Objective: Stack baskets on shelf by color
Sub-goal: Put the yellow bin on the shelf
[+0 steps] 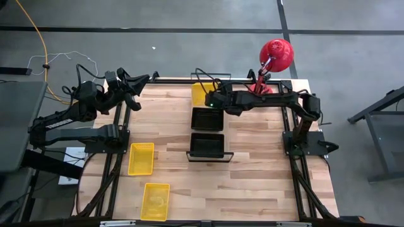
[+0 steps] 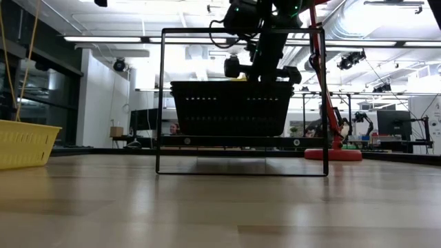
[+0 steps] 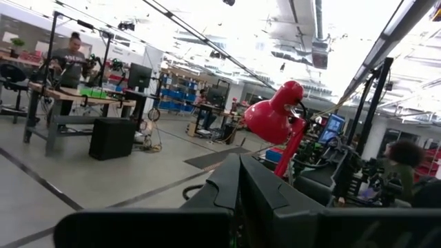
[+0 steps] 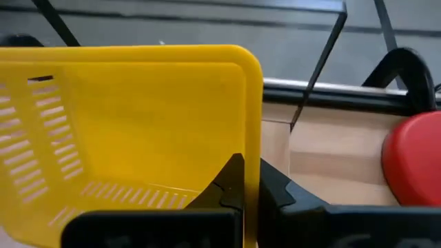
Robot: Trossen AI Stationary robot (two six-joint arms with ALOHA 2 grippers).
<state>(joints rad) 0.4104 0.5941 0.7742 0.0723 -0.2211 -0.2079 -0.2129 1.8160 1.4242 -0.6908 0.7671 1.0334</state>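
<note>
Baskets like the yellow basket (image 4: 131, 131) in the right hand (image 4: 249, 180) look light, thin-walled and stiff: hard plastic with slotted sides, probably a little slick. In the right wrist view the two dark fingers (image 4: 231, 182) straddle its side wall close to a rounded corner, one inside and one outside, pinched on the rim. That rim seems the sensible place to hold it, near a corner where the wall flexes least; a one-sided grip may let it tilt.

Seen from above, this basket (image 1: 199, 93) sits at the far end of the shelf (image 1: 208, 157). Just nearer than the hand, two black baskets (image 1: 207, 118) lie in a row on the shelf. Well off to the hand's left and nearer, two more yellow baskets (image 1: 141, 157) wait on the table (image 1: 259, 183).

Beyond those, the left hand (image 1: 129, 85) hangs at the table's edge; its fingers are together.
</note>
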